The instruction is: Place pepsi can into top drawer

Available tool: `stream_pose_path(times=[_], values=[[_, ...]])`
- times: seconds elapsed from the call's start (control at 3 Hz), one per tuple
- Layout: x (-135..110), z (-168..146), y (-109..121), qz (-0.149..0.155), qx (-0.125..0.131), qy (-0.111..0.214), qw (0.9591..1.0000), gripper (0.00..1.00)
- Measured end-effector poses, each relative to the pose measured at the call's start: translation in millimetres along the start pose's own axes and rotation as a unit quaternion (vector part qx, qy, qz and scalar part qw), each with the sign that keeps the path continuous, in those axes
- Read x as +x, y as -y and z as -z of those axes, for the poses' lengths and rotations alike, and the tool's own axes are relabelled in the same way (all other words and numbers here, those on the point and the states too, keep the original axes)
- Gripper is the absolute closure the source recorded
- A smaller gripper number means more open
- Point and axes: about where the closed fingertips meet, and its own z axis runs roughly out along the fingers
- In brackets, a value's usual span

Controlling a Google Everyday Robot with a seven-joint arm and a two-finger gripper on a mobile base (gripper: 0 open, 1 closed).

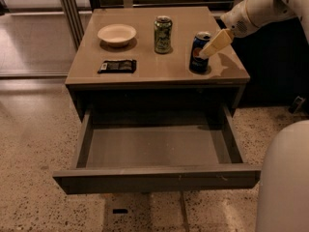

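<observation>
Pepsi can (198, 58) on cabinet top (159, 69); gripper (206, 51) beside

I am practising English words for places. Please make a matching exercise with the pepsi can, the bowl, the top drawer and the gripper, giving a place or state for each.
1. pepsi can
2. bowl
3. top drawer
4. gripper

A. pulled open below the cabinet top
B. far left on the cabinet top
C. at the pepsi can's upper right side
D. upright, near right on the cabinet top

Pairs: 1-D, 2-B, 3-A, 4-C.
</observation>
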Motion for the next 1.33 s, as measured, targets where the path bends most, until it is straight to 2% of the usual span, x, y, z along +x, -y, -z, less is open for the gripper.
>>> stream_pose_path(times=[0.33,1.0,1.33], values=[[-7.9,-11.9,-12.0,-0.005,-0.03,0.003,0.9995,0.0],[9.9,-42.7,-27.9,-0.029,-0.073,-0.018,0.9967,0.0],[10.0,-43.0,-28.1,-0.03,-0.073,-0.018,0.9967,0.18]])
